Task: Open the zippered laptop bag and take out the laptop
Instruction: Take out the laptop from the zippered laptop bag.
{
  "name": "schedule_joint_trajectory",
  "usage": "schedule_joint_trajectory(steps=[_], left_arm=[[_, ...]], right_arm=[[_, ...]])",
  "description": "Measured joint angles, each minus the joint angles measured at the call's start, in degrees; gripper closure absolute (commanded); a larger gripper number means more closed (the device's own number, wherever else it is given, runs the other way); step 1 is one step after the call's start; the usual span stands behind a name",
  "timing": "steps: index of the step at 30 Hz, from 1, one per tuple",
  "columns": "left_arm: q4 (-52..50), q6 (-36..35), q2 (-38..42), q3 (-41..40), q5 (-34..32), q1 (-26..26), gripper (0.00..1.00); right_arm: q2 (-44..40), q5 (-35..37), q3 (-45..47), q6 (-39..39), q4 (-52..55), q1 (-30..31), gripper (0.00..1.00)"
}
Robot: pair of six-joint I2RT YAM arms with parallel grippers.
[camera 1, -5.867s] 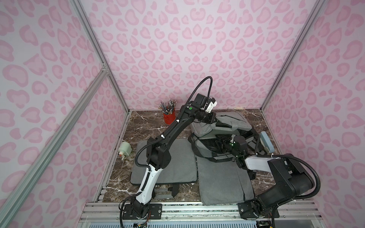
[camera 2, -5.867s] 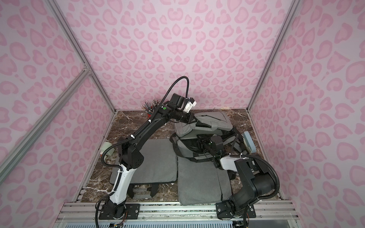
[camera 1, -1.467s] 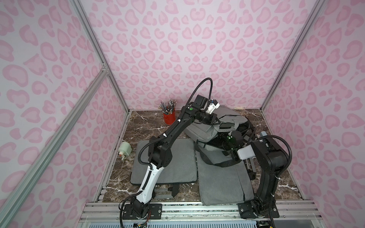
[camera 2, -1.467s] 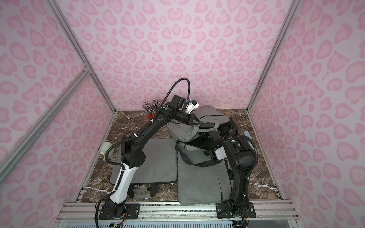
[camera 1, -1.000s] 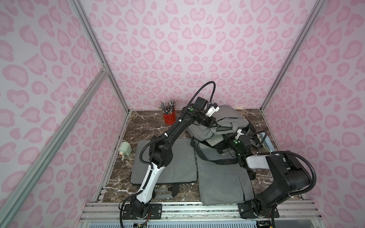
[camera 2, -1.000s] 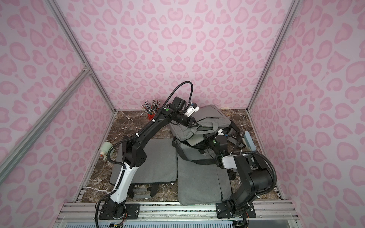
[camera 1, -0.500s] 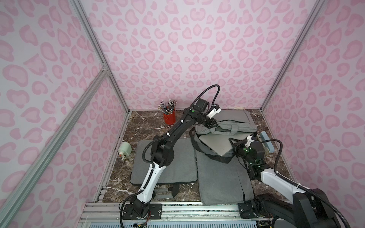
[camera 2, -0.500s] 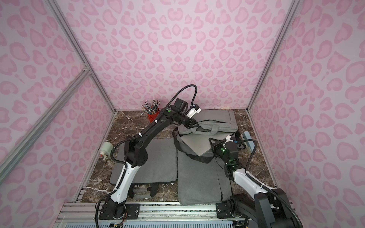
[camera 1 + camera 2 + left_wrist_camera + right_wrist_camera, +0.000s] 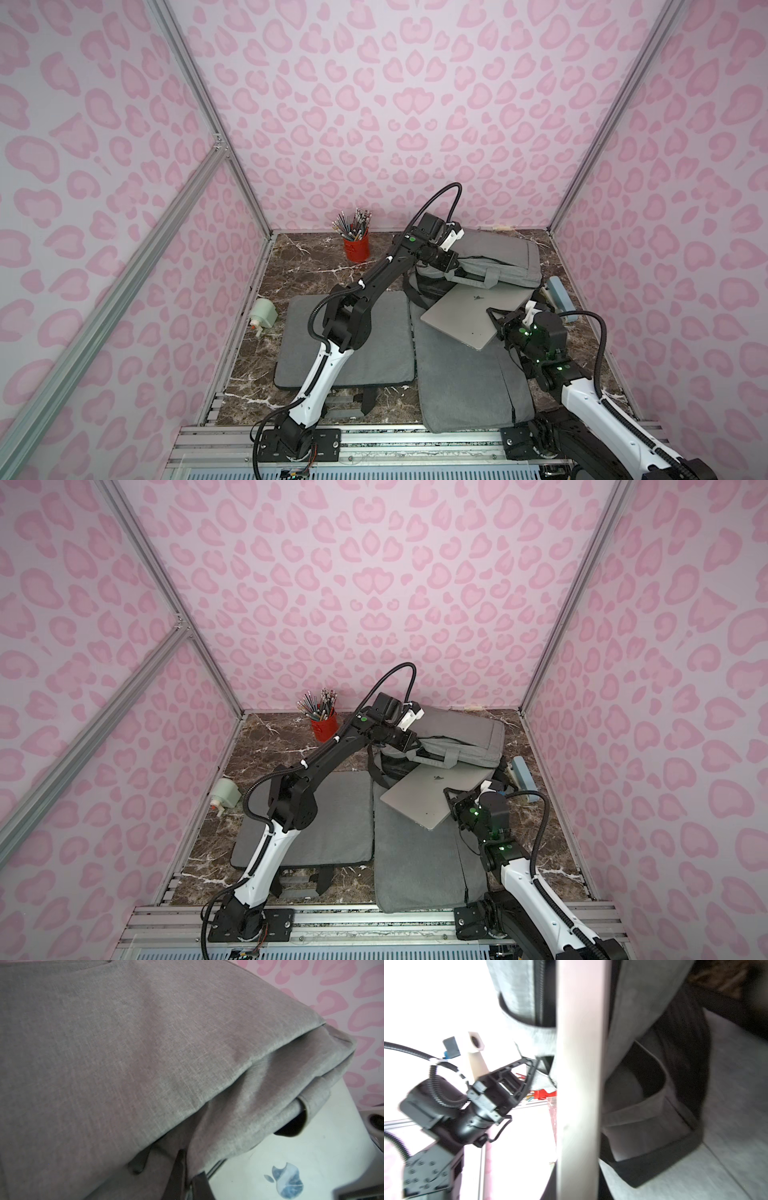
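The grey laptop bag (image 9: pixel 494 257) (image 9: pixel 457 733) lies flat at the back right, its mouth facing forward. The silver laptop (image 9: pixel 469 316) (image 9: pixel 428 796) sticks out of the bag, and its front corner rests over a grey mat. My left gripper (image 9: pixel 451 266) (image 9: pixel 187 1184) is shut on the bag's fabric (image 9: pixel 145 1043) at the left end of the mouth, just above the laptop's lid (image 9: pixel 291 1147). My right gripper (image 9: pixel 498 320) (image 9: pixel 577 1188) is shut on the laptop's right edge (image 9: pixel 579 1084), which runs straight between the jaws.
A red cup of pencils (image 9: pixel 356 247) stands at the back. Two grey mats (image 9: pixel 365 336) (image 9: pixel 465 382) cover the front floor. A mint-green bottle (image 9: pixel 264 313) lies by the left wall and a blue-grey block (image 9: pixel 559 297) by the right wall. The bag's black strap loops beside the laptop.
The right gripper has drawn the laptop forward out of the bag. The bag has dropped from its raised tilt to lie flat at the back, with the left gripper still on it.
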State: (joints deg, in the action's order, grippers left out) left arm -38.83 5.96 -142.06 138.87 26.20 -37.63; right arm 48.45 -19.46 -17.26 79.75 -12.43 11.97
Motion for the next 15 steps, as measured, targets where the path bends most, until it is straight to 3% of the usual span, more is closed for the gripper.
schedule_joint_trajectory(steps=[7,15], left_arm=[[-1.11,3.72,-0.92,3.74,-5.57,-1.14,0.98],[-2.05,7.78,-1.42,4.61,-14.4,-0.96,0.98]], right_arm=[[2.54,0.13,-4.44,-2.21,1.79,4.61,1.0],[-4.5,2.08,-5.73,-2.4,8.28,5.97,1.0]])
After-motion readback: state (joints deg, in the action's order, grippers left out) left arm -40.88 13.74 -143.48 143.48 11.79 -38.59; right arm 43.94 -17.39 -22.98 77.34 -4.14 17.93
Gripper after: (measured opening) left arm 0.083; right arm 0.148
